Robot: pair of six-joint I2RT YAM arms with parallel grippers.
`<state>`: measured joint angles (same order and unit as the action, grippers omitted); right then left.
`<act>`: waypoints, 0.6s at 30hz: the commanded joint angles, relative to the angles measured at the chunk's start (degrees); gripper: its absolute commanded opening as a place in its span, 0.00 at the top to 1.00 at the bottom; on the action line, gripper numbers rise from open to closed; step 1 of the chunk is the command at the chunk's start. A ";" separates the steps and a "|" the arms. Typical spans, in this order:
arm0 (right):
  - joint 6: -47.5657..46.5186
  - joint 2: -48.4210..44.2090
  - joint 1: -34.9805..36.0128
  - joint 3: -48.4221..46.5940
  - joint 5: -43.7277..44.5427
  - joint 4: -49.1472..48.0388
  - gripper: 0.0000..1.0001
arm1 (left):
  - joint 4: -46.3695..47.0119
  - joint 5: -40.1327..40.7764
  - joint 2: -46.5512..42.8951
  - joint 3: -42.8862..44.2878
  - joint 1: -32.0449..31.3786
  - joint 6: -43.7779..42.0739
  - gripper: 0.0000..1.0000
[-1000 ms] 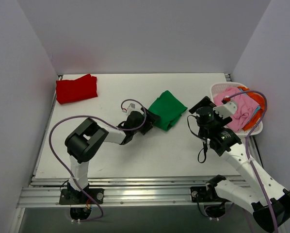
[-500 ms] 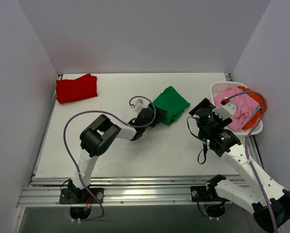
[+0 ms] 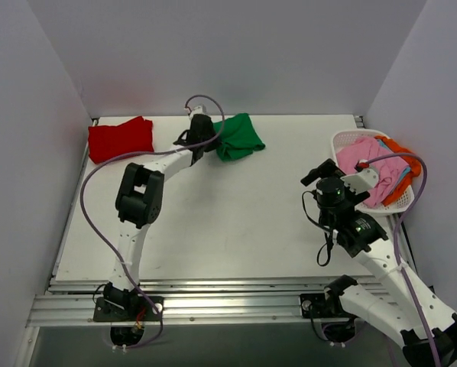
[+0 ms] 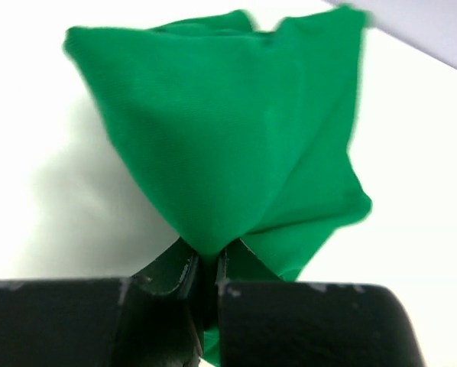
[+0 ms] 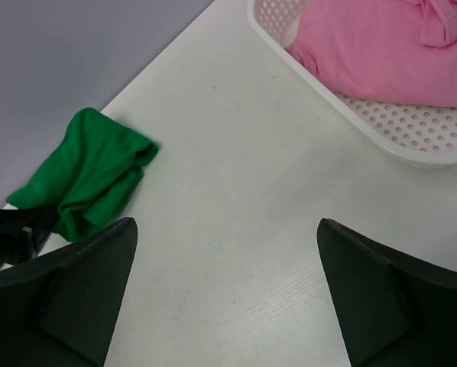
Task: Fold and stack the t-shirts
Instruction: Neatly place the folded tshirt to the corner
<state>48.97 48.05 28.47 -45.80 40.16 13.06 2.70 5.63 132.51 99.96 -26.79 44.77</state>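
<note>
Spotter: Arms first, nearest you. Your right arm climbs from its base at the near edge with the elbow bent. The right gripper hangs over the right half of the table, fingers spread wide with nothing between them.

Booth: And your left?

Spotter: Stretched long, operator, reaching to the far edge. The left gripper sits up by the back wall, pinched tight on the green tee.

Booth: Your left wrist view agrees: jaws closed on a bunched fold, cloth fanning out beyond them over the white surface.

Spotter: Count time. Two arms, two grippers, one of them loaded.

Booth: Tees?

Spotter: One green at the far edge in your left grip. One red tee lies folded in the far-left corner, apart from the green, with your gripper between them.

Booth: And on the right?

Spotter: One white basket at the right edge, just beside your right gripper. In it are one pink tee on top and one orange tee behind, touching it. A thin blue strip shows by the rim, but you can't tell what it belongs to.

Booth: So four tees are clearly seen.
</note>
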 commanded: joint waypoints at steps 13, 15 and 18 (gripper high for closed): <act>-2.12 -4.90 -0.26 2.47 -4.13 -2.60 0.00 | -32.92 -2.02 3.36 35.37 14.91 -35.98 0.98; -2.30 -4.90 -0.26 2.73 -4.74 -3.04 0.00 | -35.39 -1.85 4.77 38.62 17.37 -37.03 0.98; -2.56 -4.46 -0.26 3.08 -5.79 -3.74 0.00 | -36.01 -3.51 5.92 40.57 19.75 -37.22 0.98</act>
<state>47.75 43.81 28.47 -43.48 35.31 11.20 -30.39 3.88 137.60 135.98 -9.76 10.76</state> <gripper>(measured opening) 0.997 0.088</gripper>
